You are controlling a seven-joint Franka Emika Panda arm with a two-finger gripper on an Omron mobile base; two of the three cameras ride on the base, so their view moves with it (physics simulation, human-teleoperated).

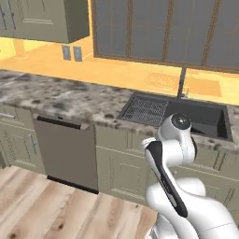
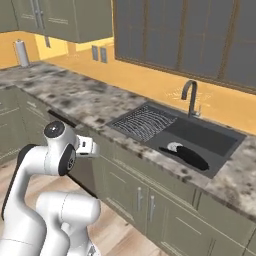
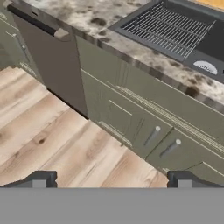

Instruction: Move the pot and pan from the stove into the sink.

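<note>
The speckled counter [image 2: 75, 100] runs across the middle of the right base view. The sink [image 2: 200, 135] sits at the middle right. A flat black pan [image 2: 187, 156] lies inside it. The gripper [image 3: 111, 179], bottom of the hand view, is spread wide and holds nothing.

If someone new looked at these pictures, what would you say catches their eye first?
The white robot arm fills the foreground before the grey-green cabinets. Behind it, the dark grey recessed sink with its ribbed draining grid is set in the speckled stone counter, and a flat black pan lies in its basin. The hand is open, aimed at the cabinet doors.
</note>
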